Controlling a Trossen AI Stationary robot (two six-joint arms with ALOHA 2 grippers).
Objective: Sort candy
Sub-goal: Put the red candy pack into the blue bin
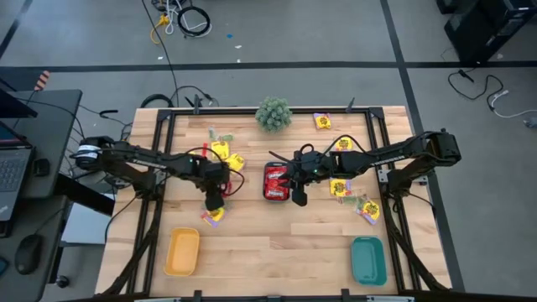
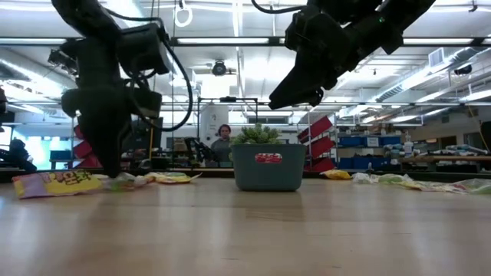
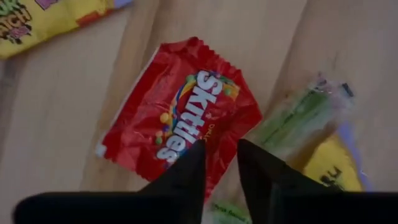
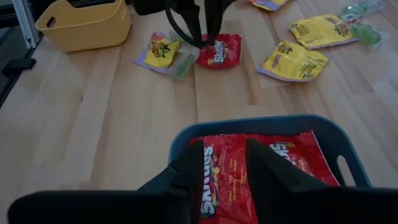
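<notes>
A red candy packet lies flat on the wooden table, with pale green packets and a yellow one beside it. My left gripper points down over the red packet's near edge, its fingers a little apart; from across the table it shows standing on that packet. My right gripper hangs open above a blue-grey tray that holds red packets; nothing is between its fingers. More yellow packets lie on the left. My left gripper comes from above, pointing down, with its fingertips over the near edge of the red packet, which lies flat on the table. I cannot tell whether the fingertips touch it.
A yellow tray stands near the front left, a teal tray near the front right. A spiky green plant ball sits at the far middle. Loose yellow and green packets lie on the right side. A person sits in the room behind.
</notes>
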